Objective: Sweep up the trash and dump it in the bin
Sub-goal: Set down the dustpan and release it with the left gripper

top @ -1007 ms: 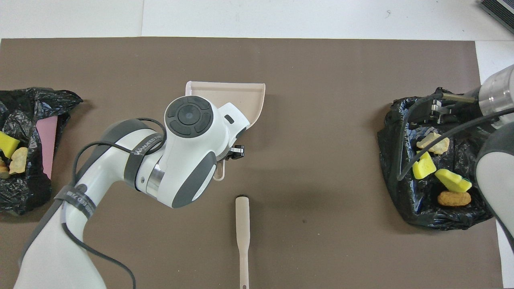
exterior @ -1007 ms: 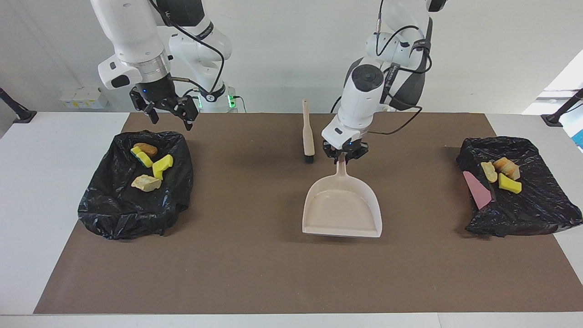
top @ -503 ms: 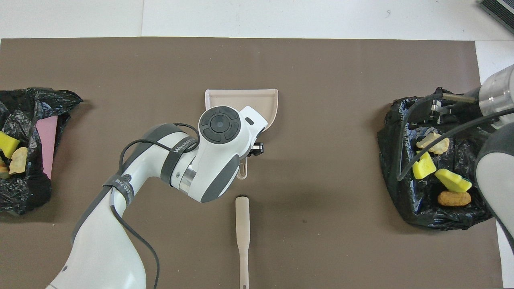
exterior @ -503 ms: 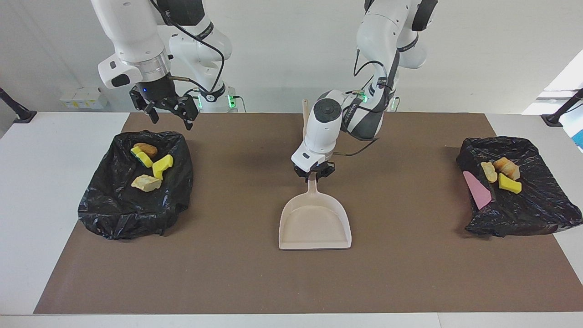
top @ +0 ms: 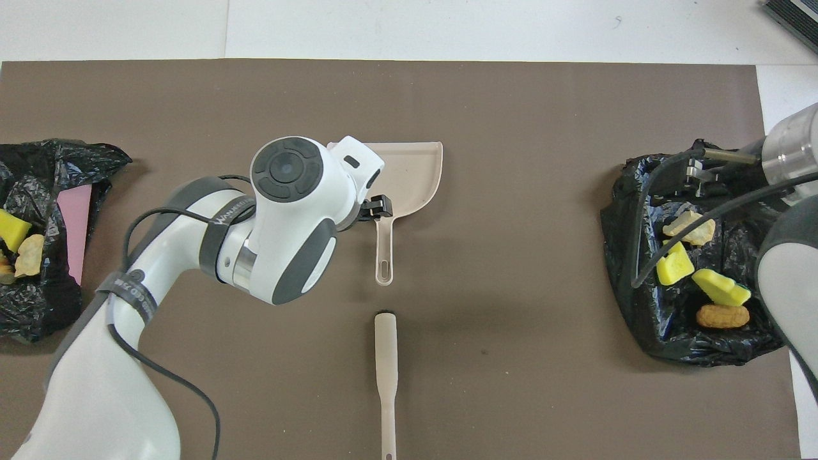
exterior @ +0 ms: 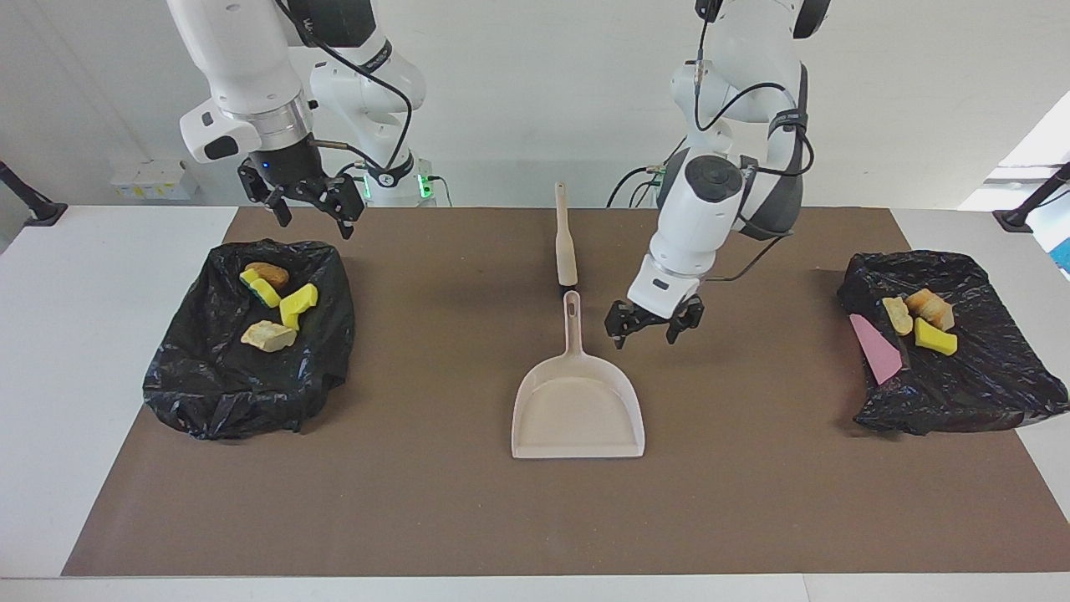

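The beige dustpan [exterior: 577,410] lies flat on the brown mat, handle toward the robots; it also shows in the overhead view [top: 409,169]. My left gripper [exterior: 644,334] is open and empty, well above the mat beside the handle, toward the left arm's end. The trash lies in two black bags. Several scraps, such as a yellow sponge chunk [exterior: 298,303] and a bread lump [exterior: 267,336], are in the bag [exterior: 209,401] at the right arm's end. My right gripper [exterior: 314,221] hangs open high over that bag. Three scraps [exterior: 934,337] lie in the other bag [exterior: 986,385].
A beige brush [exterior: 566,242] lies on the mat nearer to the robots than the dustpan, in line with its handle; it also shows in the overhead view [top: 386,364]. A pink flat piece [exterior: 873,349] lies in the bag at the left arm's end.
My left gripper carried the dustpan toward the right arm's end, set it on the mat, let go of the handle and moved aside, open. The right arm has not moved.
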{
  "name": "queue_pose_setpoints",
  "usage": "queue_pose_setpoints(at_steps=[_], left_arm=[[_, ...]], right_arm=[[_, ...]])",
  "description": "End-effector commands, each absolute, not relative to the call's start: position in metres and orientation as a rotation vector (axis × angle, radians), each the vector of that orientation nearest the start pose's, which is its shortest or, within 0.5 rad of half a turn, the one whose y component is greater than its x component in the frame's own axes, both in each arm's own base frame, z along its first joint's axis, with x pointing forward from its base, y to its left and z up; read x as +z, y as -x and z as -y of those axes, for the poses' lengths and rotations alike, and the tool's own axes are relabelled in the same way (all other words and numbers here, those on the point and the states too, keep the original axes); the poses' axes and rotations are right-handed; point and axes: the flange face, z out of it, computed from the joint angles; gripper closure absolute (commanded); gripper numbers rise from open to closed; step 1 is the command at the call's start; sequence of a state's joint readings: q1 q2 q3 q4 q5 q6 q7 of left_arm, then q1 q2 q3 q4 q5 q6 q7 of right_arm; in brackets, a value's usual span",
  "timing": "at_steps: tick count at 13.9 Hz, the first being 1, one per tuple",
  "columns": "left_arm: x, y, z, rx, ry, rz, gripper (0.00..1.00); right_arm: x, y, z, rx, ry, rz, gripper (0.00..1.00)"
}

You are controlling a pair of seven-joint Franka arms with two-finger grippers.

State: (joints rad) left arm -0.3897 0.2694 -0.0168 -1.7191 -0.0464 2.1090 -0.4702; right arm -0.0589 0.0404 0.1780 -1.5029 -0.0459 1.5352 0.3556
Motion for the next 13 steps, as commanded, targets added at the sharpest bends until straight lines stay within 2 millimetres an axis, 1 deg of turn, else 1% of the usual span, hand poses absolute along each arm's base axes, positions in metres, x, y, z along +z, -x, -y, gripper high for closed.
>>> queue_pose_setpoints(at_steps=[1,3,4,5,7,8,9,10,11,13], left_arm=[[0.465,-0.606,0.203,-0.136,3.211,0.093,0.00],[0.484,-0.608,0.163,-0.132,3.208,0.006,0.00],[0.490,-0.608,0.147,-0.126,3.204,-0.023,0.00],[0.499,-0.607,0.134,-0.129,3.199,-0.052,0.00],[0.515,-0.603,0.099,-0.115,3.182,-0.145,0.00],[0.525,-0.599,0.078,-0.108,3.175,-0.172,0.00],[0.534,-0.595,0.064,-0.103,3.170,-0.196,0.00],[0.543,-0.589,0.056,-0.094,3.157,-0.226,0.00],[0.553,-0.583,0.049,-0.082,3.138,-0.251,0.00],[0.573,-0.569,0.040,-0.077,3.134,-0.224,0.00]], right_arm=[[0.634,-0.559,-0.056,-0.015,3.142,-0.350,0.00],[0.634,-0.559,-0.056,-0.015,3.142,-0.350,0.00],[0.634,-0.559,-0.056,-0.015,3.142,-0.350,0.00],[0.634,-0.559,-0.056,-0.015,3.142,-0.350,0.00],[0.635,-0.559,-0.056,-0.021,3.145,-0.350,0.00],[0.635,-0.559,-0.058,-0.024,3.145,-0.343,0.00],[0.636,-0.559,-0.058,-0.026,3.145,-0.343,0.00],[0.636,-0.559,-0.059,-0.026,3.145,-0.341,0.00],[0.636,-0.559,-0.058,-0.025,3.143,-0.343,0.00],[0.637,-0.559,-0.058,-0.028,3.143,-0.338,0.00]])
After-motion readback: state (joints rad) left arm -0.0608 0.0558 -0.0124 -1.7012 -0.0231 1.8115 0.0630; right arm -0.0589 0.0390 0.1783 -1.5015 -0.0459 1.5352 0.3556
